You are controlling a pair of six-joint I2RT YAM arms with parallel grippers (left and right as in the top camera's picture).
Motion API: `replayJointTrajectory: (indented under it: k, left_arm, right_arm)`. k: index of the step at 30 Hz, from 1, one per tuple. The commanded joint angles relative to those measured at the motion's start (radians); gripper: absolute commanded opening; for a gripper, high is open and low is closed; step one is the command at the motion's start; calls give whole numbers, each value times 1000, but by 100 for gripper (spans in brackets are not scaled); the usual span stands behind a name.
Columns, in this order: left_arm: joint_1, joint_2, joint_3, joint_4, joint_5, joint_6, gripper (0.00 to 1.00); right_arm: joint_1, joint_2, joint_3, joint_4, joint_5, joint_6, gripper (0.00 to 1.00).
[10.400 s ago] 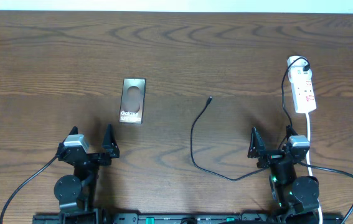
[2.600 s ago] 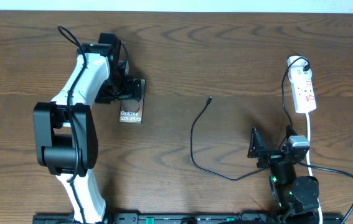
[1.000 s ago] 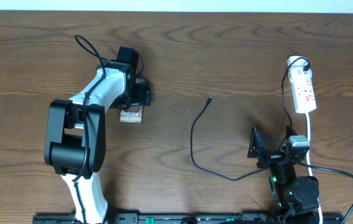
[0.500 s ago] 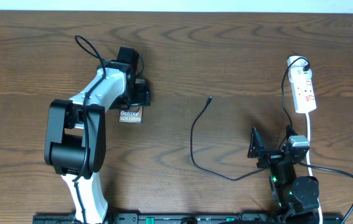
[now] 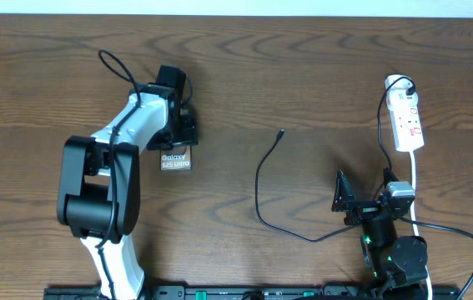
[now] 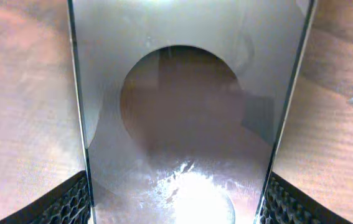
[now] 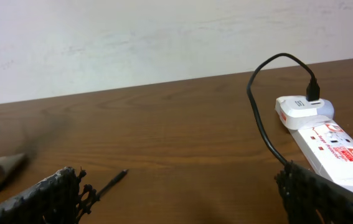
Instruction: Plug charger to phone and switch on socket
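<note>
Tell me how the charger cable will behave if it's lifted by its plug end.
Probably floppy: the charger cable lies in loose curves, so it should sag and trail. Likely light, being thin. Its small plug may twist in a grip.

The worktop point(image 5: 303, 67) is dark brown with wavy wood grain. The phone point(image 5: 176, 161) has a bronze screen, white lettering and a silver edge. The charger cable point(image 5: 257, 179) is black. The power strip point(image 5: 409, 125) is white with red marks. The left end effector point(image 6: 175, 202) has black, honeycomb-patterned fingers point(image 6: 64, 202).
</note>
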Motion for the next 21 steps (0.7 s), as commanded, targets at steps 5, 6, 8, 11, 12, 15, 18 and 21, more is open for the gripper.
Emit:
replayJointTrajectory:
  k: [5, 6, 8, 11, 12, 15, 18, 21]
  left_arm:
    - [40, -217, 4, -47, 21, -106, 70]
    - [47, -233, 4, -57, 50, -105, 70]
    - [64, -253, 4, -73, 106, -105, 70]
    - [85, -252, 4, -79, 129, -105, 70]
    - [85, -252, 4, -83, 129, -105, 70]
    - [84, -252, 4, -88, 151, -95, 70]
    - [84, -252, 4, -82, 200, -88, 70]
    - [84, -252, 4, -75, 276, -50, 70]
  right_arm:
    - [-5, -6, -2, 18, 56, 13, 99]
    - [-5, -6, -2, 24, 56, 26, 99]
    - [-5, -6, -2, 10, 57, 31, 99]
    - [-5, -6, -2, 27, 64, 31, 99]
    - [-5, -6, -2, 30, 64, 31, 99]
    - [-5, -6, -2, 55, 26, 48, 99]
    - [-5, -6, -2, 79, -167, 19, 99]
    - [-5, 18, 55, 27, -262, 16, 99]
